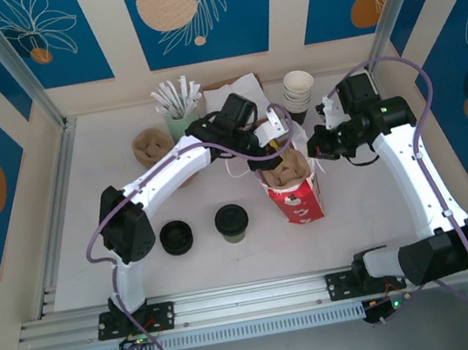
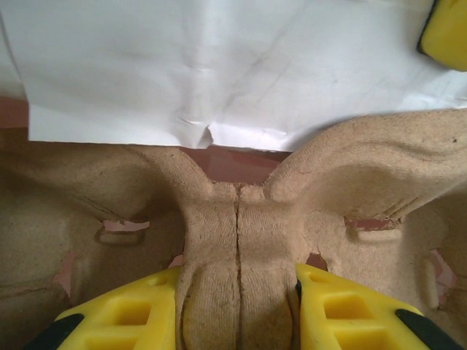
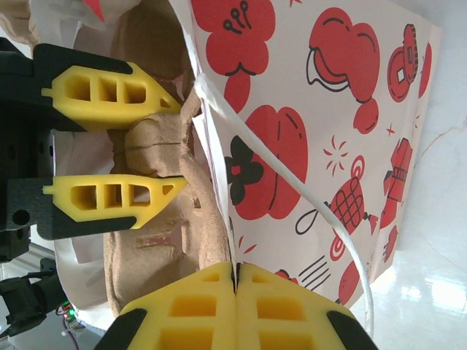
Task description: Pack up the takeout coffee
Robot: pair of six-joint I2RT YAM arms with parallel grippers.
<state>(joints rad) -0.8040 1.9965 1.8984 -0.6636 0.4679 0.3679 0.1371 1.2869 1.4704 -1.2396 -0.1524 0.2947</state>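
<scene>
Both hands pinch: left hand (image 2: 237, 292) the pulp carrier (image 2: 350, 168), right hand (image 3: 235, 277) the bag (image 3: 314, 146) rim.

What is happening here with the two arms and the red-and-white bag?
The left hand grips the middle ridge of a cardboard cup tray, which sits partly inside the open top of the bag. The right hand is closed on the bag's edge. The coffee cup, with its black lid on, stands on the table beside the bag and is not yet packed.
</scene>
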